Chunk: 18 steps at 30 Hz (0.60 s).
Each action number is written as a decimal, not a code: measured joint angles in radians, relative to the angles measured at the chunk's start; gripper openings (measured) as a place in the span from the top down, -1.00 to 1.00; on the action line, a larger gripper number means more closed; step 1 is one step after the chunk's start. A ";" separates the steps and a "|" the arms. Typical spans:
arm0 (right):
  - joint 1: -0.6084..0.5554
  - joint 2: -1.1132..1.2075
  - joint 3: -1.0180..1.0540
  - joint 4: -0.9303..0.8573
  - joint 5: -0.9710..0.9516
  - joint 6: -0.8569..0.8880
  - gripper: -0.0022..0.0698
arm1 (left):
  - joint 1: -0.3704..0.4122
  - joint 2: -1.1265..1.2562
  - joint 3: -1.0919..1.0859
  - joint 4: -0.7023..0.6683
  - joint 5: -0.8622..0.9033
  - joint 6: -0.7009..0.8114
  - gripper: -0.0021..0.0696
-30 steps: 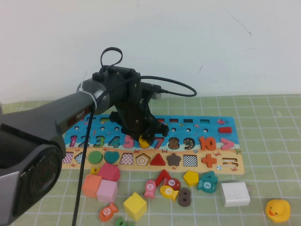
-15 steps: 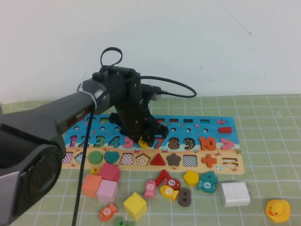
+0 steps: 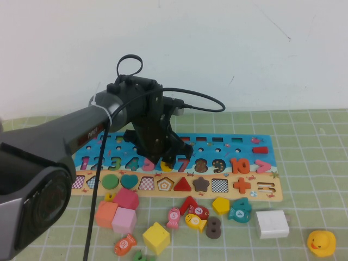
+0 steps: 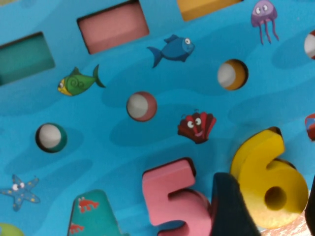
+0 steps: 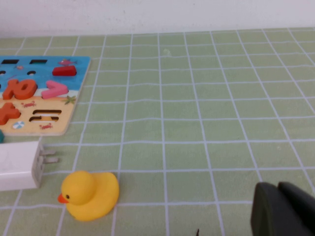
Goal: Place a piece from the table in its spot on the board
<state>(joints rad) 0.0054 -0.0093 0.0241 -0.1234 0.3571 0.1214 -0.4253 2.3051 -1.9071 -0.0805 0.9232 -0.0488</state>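
Observation:
The board [image 3: 239, 148] lies across the table's green gridded cloth [image 3: 310, 163]. My left gripper [image 3: 166, 160] is low over its numeral row, between the pink 5 [image 4: 170, 196] and the 7. It is open around the yellow "6" [image 4: 261, 172], which sits slightly tilted at its slot on the blue part of the board [image 4: 197, 78]. One dark finger [image 4: 229, 206] is by the 6's side next to the 5. In the high view only a bit of the 6 [image 3: 168, 162] shows under the gripper. My right gripper [image 5: 283, 211] is shut and empty, over bare cloth, outside the high view.
Loose pieces lie in front of the board: a yellow cube [image 3: 156, 237], pink and orange cubes [image 3: 124, 220], a yellow pentagon [image 3: 220, 205], and fish and number pieces. A white charger [image 3: 272, 224] and a rubber duck [image 3: 321, 242] sit at the front right.
My left gripper has shifted a little sideways and opened slightly, and less yellow shows beneath it. Nothing else has moved.

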 joint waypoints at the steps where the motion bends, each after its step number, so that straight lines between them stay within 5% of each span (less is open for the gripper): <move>1: 0.000 0.000 0.000 0.000 0.000 0.000 0.94 | 0.000 -0.002 0.000 -0.002 0.000 0.000 0.04; 9: 0.000 0.000 0.000 0.000 0.000 0.000 0.94 | 0.000 -0.098 0.000 0.033 0.103 0.068 0.15; 18: 0.000 0.000 0.000 0.000 0.000 0.000 0.94 | 0.000 -0.370 0.137 0.117 0.100 0.097 0.87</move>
<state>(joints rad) 0.0054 -0.0093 0.0241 -0.1234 0.3571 0.1214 -0.4253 1.9349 -1.7704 0.0366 1.0228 0.0486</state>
